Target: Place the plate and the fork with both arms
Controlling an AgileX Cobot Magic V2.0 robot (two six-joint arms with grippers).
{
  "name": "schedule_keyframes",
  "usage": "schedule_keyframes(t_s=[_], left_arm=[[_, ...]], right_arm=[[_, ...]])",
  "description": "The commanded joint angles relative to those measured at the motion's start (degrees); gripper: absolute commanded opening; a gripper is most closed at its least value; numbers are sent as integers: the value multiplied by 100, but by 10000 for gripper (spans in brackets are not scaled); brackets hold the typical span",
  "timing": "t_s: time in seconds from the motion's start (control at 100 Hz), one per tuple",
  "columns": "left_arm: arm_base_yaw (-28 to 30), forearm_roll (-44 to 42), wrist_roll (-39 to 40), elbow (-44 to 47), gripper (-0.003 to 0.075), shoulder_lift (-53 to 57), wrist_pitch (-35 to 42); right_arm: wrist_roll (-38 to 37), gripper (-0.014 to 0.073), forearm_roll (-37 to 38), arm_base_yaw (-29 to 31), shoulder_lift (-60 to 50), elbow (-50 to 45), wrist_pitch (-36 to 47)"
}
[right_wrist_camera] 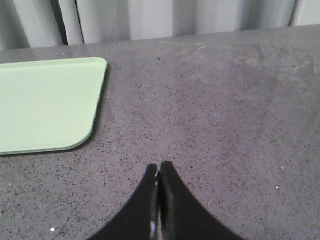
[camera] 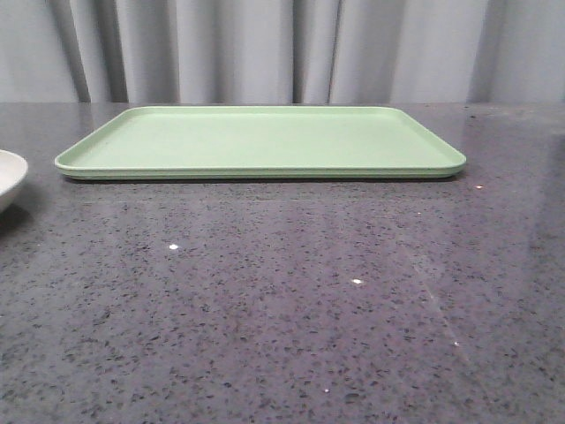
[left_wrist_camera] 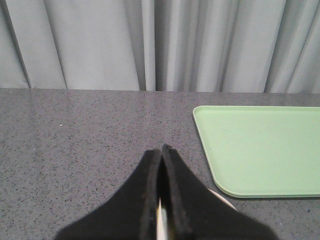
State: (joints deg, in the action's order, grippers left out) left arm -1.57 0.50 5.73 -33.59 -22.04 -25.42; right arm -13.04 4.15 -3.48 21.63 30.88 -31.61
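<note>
I'm hovering both pinched-together claws, left gripper (left_wrist_camera: 161, 150) and right gripper (right_wrist_camera: 159, 167), holding nothing, so I'm needing to spread the left one squarely over the plate (camera: 9, 177) at the far-left table edge; the fork isn't showing.

Soft, even light falls from above, leaving a thin shadow under the tray (camera: 265, 141) and small white glints on the speckled surface (camera: 282, 300). Both wrist views look slightly hazy, with near black fingers out of focus.
</note>
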Motion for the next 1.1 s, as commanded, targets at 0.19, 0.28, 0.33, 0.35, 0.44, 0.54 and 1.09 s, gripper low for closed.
schedule_keyframes(t_s=[0.19, 0.28, 0.33, 0.35, 0.44, 0.54, 1.09], left_arm=[[20, 46, 26, -471, 132, -894, 274], [20, 46, 26, -501, 290, -1008, 286], [20, 46, 26, -514, 371, -1036, 286], [20, 46, 26, -513, 400, -1047, 286], [20, 46, 26, -513, 487, -1047, 286], [20, 46, 26, -513, 494, -1047, 402], [279, 220, 300, -955, 492, -1956, -689]], right_arm=[[56, 18, 22, 43, 1032, 925, -271], [56, 152, 22, 43, 1127, 985, -242], [56, 237, 22, 43, 1143, 999, -223], [56, 276, 22, 43, 1143, 1004, -222], [56, 421, 22, 43, 1143, 1004, -222], [56, 495, 33, 43, 1143, 1004, -156], [56, 489, 33, 43, 1154, 1004, -235]])
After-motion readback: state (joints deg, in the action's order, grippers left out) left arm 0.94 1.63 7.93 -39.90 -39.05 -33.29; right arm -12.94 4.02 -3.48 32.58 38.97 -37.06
